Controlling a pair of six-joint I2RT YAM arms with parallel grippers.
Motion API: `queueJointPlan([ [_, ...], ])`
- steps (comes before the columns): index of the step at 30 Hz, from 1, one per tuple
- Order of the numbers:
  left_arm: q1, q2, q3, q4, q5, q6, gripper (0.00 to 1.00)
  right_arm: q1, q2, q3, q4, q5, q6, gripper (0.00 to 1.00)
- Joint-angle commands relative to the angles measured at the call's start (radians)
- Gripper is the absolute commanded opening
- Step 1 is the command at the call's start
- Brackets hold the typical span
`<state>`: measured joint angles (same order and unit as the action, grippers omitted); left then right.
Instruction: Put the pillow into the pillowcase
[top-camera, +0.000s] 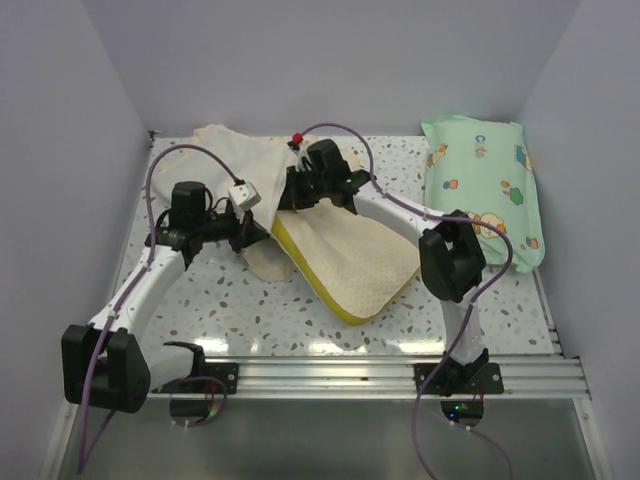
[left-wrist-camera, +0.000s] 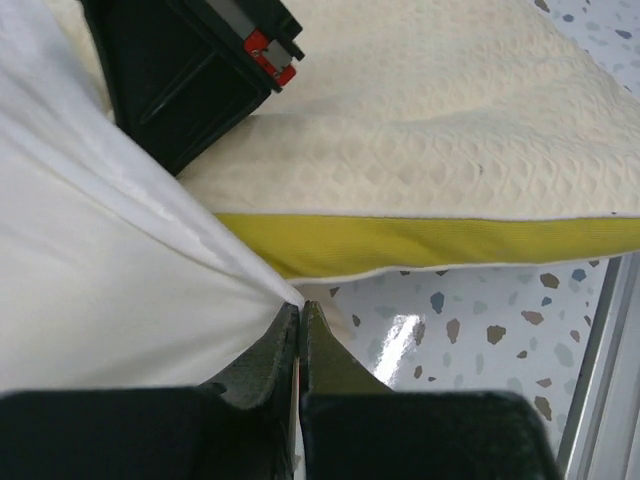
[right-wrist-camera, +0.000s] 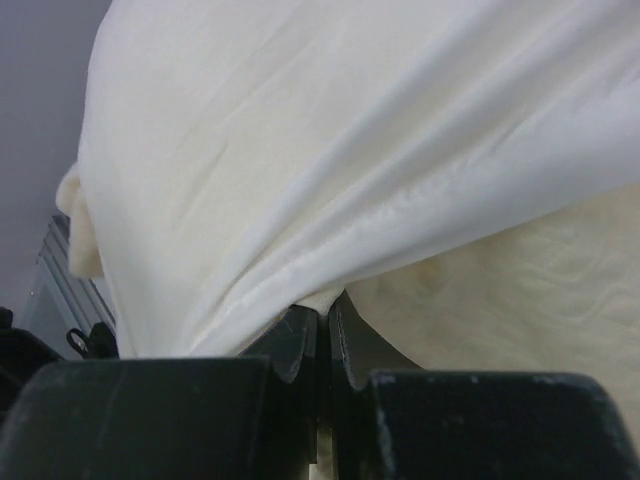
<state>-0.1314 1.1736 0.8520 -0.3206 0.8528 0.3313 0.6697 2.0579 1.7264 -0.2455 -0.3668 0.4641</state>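
Observation:
The pale cream quilted pillow (top-camera: 350, 258) with a yellow edge lies flat mid-table, its far end under the pillowcase (top-camera: 245, 160). The pillowcase shows its cream face, bunched at the back left; no grey face shows. My left gripper (top-camera: 262, 222) is shut on the pillowcase's cream edge (left-wrist-camera: 120, 290), just left of the pillow's yellow edge (left-wrist-camera: 430, 243). My right gripper (top-camera: 297, 186) is shut on the cream cloth (right-wrist-camera: 300, 170) over the pillow's far end, with the pillow's quilted face (right-wrist-camera: 520, 300) beneath it. The right gripper's body shows black in the left wrist view (left-wrist-camera: 190, 70).
A mint-green cartoon-print pillow (top-camera: 482, 190) lies at the back right. The speckled tabletop (top-camera: 250, 310) ends at a metal rail (top-camera: 400, 375) at the near edge. Grey walls close in the left, back and right.

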Motion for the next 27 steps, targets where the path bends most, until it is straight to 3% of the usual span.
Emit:
queueJointPlan([
  [1, -0.06, 0.043, -0.007, -0.064, 0.172, -0.06, 0.0, 0.074, 0.014, 0.056, 0.232, 0.075, -0.002, 0.0],
  [5, -0.059, 0.058, 0.002, -0.047, 0.131, -0.06, 0.0, 0.113, 0.096, 0.004, 0.293, 0.089, 0.015, 0.0],
  [9, -0.034, 0.064, -0.002, -0.11, 0.111, -0.02, 0.0, 0.099, 0.071, -0.071, 0.333, 0.065, -0.015, 0.0],
  [10, -0.031, 0.069, -0.001, -0.127, 0.101, 0.007, 0.0, 0.094, 0.059, -0.077, 0.307, 0.016, -0.021, 0.25],
  [12, -0.005, 0.072, 0.007, -0.165, 0.054, 0.037, 0.09, 0.071, -0.017, -0.096, 0.249, -0.023, -0.063, 0.52],
  [13, 0.009, 0.075, 0.013, -0.178, 0.042, 0.047, 0.14, 0.061, -0.047, -0.103, 0.194, -0.032, -0.09, 0.61],
  [14, 0.027, 0.078, 0.027, -0.19, 0.037, 0.069, 0.27, 0.051, -0.082, -0.103, 0.149, -0.053, -0.166, 0.67],
  [16, 0.088, 0.083, 0.048, -0.219, 0.017, 0.072, 0.44, 0.013, -0.166, -0.076, -0.006, -0.063, -0.25, 0.72],
  [17, 0.102, 0.084, 0.067, -0.225, 0.0, 0.066, 0.55, -0.002, -0.188, -0.071, -0.044, -0.061, -0.321, 0.73],
  [22, 0.173, 0.034, 0.052, -0.18, -0.063, -0.062, 0.66, -0.165, -0.196, 0.011, -0.198, 0.012, -0.459, 0.72],
  [23, 0.176, 0.023, 0.029, -0.125, -0.095, -0.098, 0.73, -0.191, -0.176, 0.018, -0.205, 0.052, -0.551, 0.71],
  [27, 0.168, 0.023, 0.018, -0.002, -0.205, -0.267, 0.75, -0.226, -0.035, 0.059, -0.277, 0.178, -0.645, 0.58],
])
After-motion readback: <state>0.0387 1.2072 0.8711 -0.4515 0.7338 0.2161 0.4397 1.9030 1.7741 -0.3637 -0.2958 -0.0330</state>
